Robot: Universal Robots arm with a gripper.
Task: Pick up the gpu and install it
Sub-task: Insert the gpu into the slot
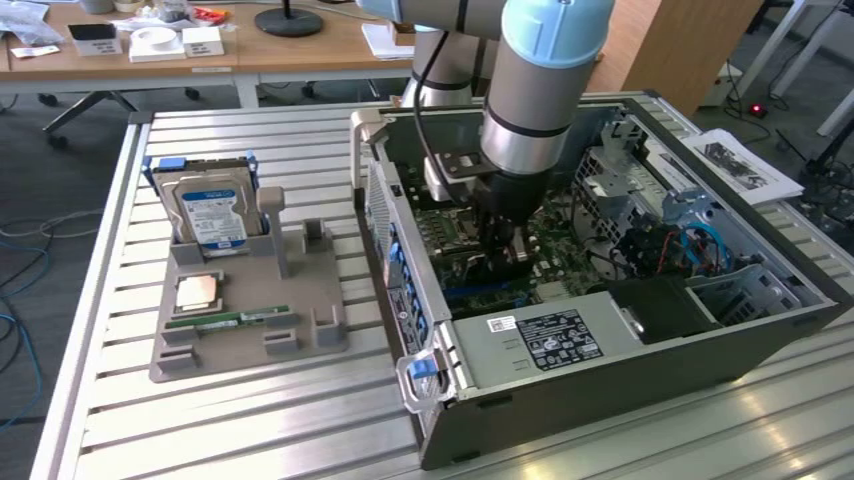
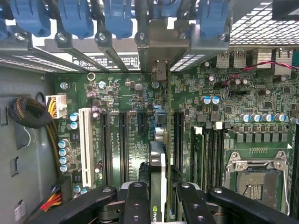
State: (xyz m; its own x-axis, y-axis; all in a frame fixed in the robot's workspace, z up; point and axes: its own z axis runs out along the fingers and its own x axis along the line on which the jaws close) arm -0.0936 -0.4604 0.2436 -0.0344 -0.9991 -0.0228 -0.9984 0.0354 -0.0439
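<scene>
Gripper (image 2: pixel 158 198) clamping gpu (image 2: pixel 158 163) edge-on over motherboard (image 2: pixel 131 93), inside computer case (image 1: pixel 601 350)

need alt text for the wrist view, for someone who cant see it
The robot's hand holds the gpu edge-on, upright over the green motherboard inside the computer case, among the long black expansion slots. Blue slot clips line the case's edge beyond, and an empty processor socket sits to one side.
</scene>
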